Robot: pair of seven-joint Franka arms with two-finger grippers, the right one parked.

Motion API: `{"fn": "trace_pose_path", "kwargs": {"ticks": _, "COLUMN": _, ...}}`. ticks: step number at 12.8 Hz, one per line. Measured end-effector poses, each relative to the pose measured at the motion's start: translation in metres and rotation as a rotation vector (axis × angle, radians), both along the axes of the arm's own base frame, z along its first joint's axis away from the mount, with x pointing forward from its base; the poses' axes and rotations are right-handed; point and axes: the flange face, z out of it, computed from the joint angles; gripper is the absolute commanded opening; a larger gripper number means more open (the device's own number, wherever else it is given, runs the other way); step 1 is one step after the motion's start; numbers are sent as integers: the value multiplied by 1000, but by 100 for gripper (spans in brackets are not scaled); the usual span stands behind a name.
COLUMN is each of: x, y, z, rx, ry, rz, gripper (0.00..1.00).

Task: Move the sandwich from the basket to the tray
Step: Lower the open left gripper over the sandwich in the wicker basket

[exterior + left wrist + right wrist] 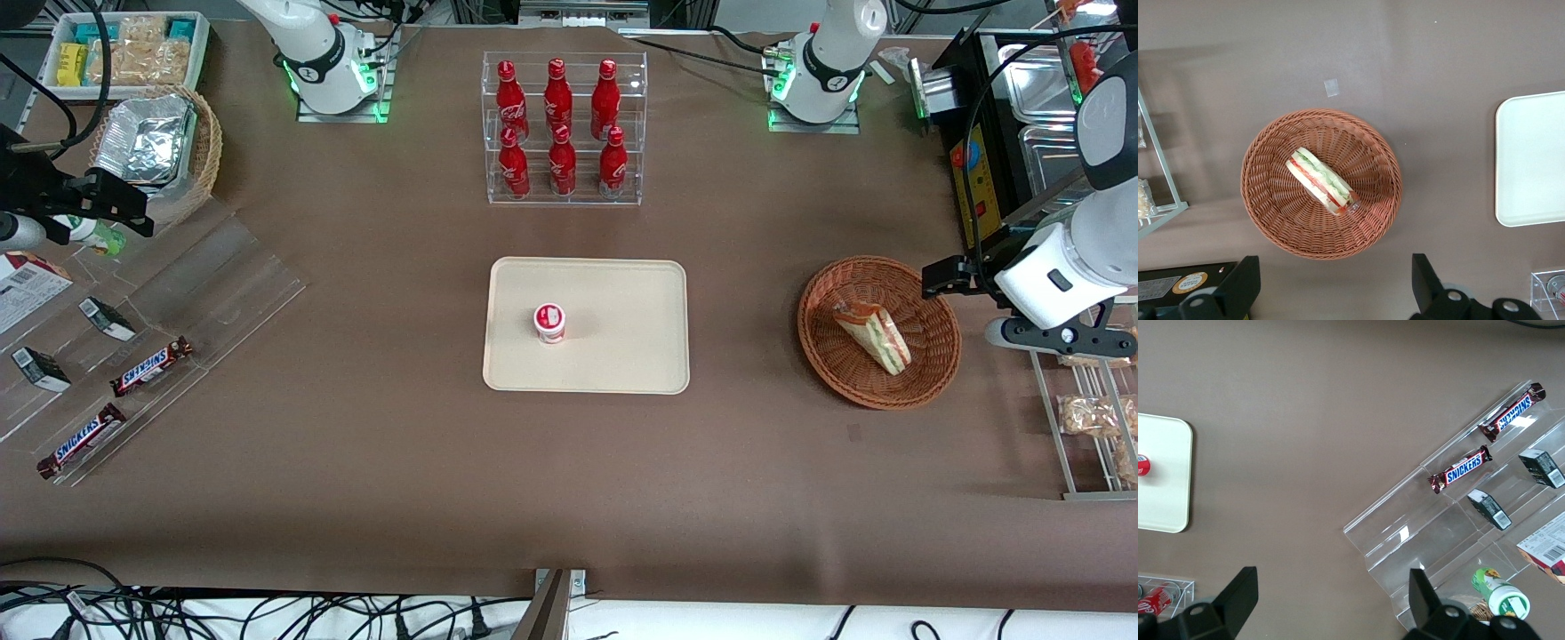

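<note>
Sandwich [872, 335] lies in your wicker basket [930, 369] near the working arm's end of the desk [356, 462]. Your gripper [1335, 293] hangs above the basket's rim, jaws spread wide and released. The tray [622, 311] sits mid-desk, holding a small red-lidded cup [549, 322].
</note>
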Motion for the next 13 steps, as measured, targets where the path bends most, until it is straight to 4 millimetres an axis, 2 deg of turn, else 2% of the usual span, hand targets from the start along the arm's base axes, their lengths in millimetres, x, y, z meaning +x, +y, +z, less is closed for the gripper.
{"fn": "trace_pose_path", "kwargs": {"ticks": 6, "x": 1, "y": 0, "z": 0, "rx": 1, "ry": 1, "rz": 3, "gripper": 100}}
{"fn": "trace_pose_path", "kwargs": {"ticks": 8, "x": 0, "y": 3, "z": -7, "rx": 16, "ry": 20, "rz": 104, "gripper": 100}}
{"fn": "trace_pose_path", "kwargs": {"ticks": 10, "x": -2, "y": 5, "z": -31, "rx": 42, "ry": 65, "rz": 236, "gripper": 100}}
{"fn": "trace_pose_path", "kwargs": {"ticks": 13, "x": -2, "y": 6, "z": -97, "rx": 77, "ry": 105, "rz": 385, "gripper": 100}}
